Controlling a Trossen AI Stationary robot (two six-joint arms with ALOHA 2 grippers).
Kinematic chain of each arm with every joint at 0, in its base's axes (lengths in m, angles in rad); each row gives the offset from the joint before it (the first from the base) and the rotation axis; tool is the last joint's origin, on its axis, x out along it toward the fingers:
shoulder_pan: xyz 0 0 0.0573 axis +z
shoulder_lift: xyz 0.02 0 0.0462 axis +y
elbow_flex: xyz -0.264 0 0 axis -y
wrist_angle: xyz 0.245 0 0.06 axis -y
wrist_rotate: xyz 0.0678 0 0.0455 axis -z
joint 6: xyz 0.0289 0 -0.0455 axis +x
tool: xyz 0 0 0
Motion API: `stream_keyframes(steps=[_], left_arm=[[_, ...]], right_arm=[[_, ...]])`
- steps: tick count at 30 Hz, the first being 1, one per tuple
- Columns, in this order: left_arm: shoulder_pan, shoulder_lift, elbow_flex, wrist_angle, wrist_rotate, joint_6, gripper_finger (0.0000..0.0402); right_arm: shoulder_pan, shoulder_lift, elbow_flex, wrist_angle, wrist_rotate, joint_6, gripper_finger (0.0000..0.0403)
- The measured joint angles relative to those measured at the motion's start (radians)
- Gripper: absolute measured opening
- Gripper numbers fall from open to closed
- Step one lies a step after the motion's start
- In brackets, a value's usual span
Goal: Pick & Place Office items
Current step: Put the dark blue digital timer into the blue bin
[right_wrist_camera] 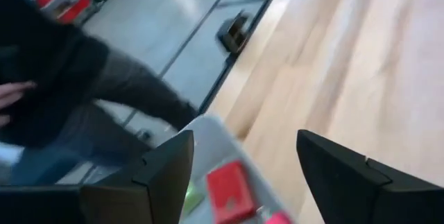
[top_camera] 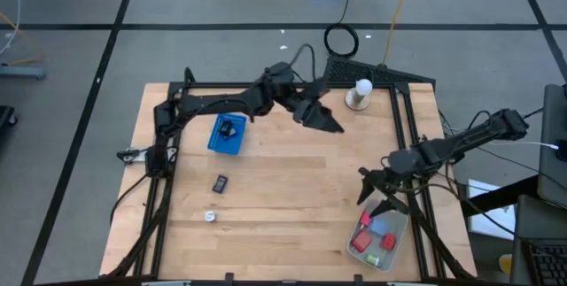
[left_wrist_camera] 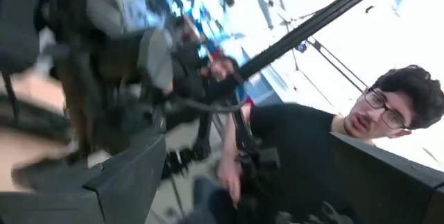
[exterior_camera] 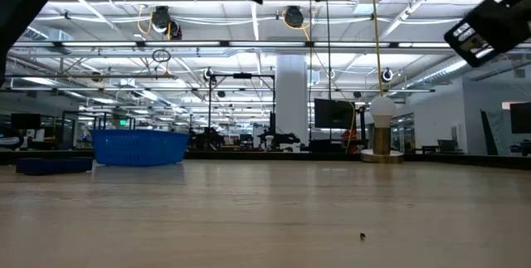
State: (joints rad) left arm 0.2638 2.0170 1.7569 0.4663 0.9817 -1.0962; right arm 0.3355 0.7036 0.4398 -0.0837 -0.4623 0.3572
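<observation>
1. Tray [top_camera: 390, 246] lay at lower right of the high view, at the table's [top_camera: 292, 189] near right corner. It held red blocks [top_camera: 365, 237], one green piece [top_camera: 388, 243] and a light blue block.
2. Right gripper [top_camera: 379, 195] hung just above the tray's upper left end in the high view, fingers apart, nothing between them.
3. Right wrist view showed the two dark fingers [right_wrist_camera: 163, 175] spread, with a red block [right_wrist_camera: 229, 189] and a green bit [right_wrist_camera: 191, 197] in the tray below the gap. A person in dark clothes stood beyond the table edge, at that frame's left.
4. Silvery-white piece [top_camera: 211, 217] lay alone on the wood at lower left of the high view.
5. Black clip [top_camera: 220, 182] lay a little above it in the frame, well apart from the tray.
6. Blue bin [top_camera: 227, 135] sat left of centre, upper half of the frame, with a black clip [top_camera: 227, 127] inside.
7. Left gripper [top_camera: 330, 124] hung over the table's upper middle, pointing right, jaws wide apart and empty.
8. Left wrist view showed its fingers [left_wrist_camera: 132, 182] spread, facing a person in a black shirt past the frame rails.
9. White stand [top_camera: 360, 93] stood near the far edge, upper right of centre, just right of the left gripper.
10. Low view showed the blue bin [exterior_camera: 138, 146] at left and the stand [exterior_camera: 382, 131] at right, both far across the wood.
</observation>
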Motion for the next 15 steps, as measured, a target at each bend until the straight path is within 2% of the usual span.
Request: stream_keyframes(steps=[4,8,12,15], left_arm=[[0.01,-0.062,0.0,-0.055,-0.085,0.108,0.0397],[0.01,-0.143,0.0,-0.267,-0.188,0.304,0.0397],[0.004,-0.243,0.0,-0.533,-0.363,0.532,0.0397],[-0.006,-0.321,0.0,-0.669,-0.506,0.648,0.0397]], right_arm=[[-0.006,-0.037,0.023,-0.001,0.121,0.001,0.0252],[-0.032,-0.042,0.057,0.002,0.201,0.028,0.0252],[-0.062,-0.042,0.107,0.005,0.271,0.041,0.0252],[-0.088,-0.041,0.154,0.005,0.323,0.038,0.0252]])
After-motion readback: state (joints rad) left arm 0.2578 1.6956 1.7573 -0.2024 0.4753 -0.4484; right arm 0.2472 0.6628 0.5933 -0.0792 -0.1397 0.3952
